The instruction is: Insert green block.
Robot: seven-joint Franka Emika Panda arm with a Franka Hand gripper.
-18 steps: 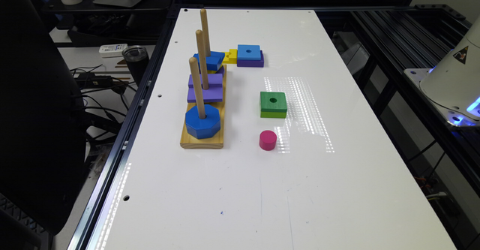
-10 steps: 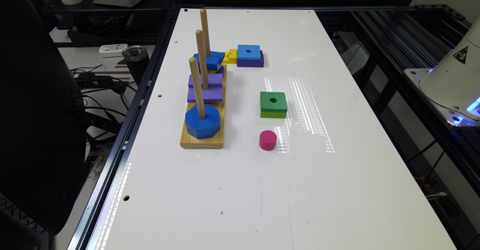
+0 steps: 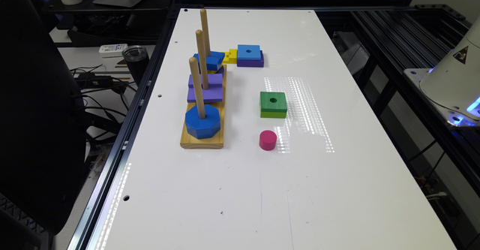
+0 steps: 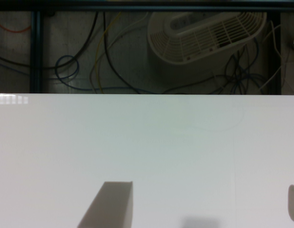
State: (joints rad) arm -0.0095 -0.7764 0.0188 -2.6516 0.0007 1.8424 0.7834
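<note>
Near the table's (image 3: 232, 190) left edge in the exterior view stood the peg board (image 3: 204, 139) with three posts; the green block (image 3: 273, 104) lay mid-table, well apart from it, beside a pink cylinder (image 3: 267, 140). Rigid, light wood, likely easy to pinch across its flat opposite sides. Whether the gripper was spread, I could not tell.

robot base (image 3: 455, 81): white housing at the exterior view's right edge, beside the table, with a blue light glowing along its lower rim.
warning mark: small dark triangular label on the upper part of the housing.
end effector (image 4: 199, 209): in the wrist view, one pale finger (image 4: 111, 206) rises from the frame's lower edge; a sliver of the other sits at the far edge, so the jaws stand wide apart with nothing between them.
</note>
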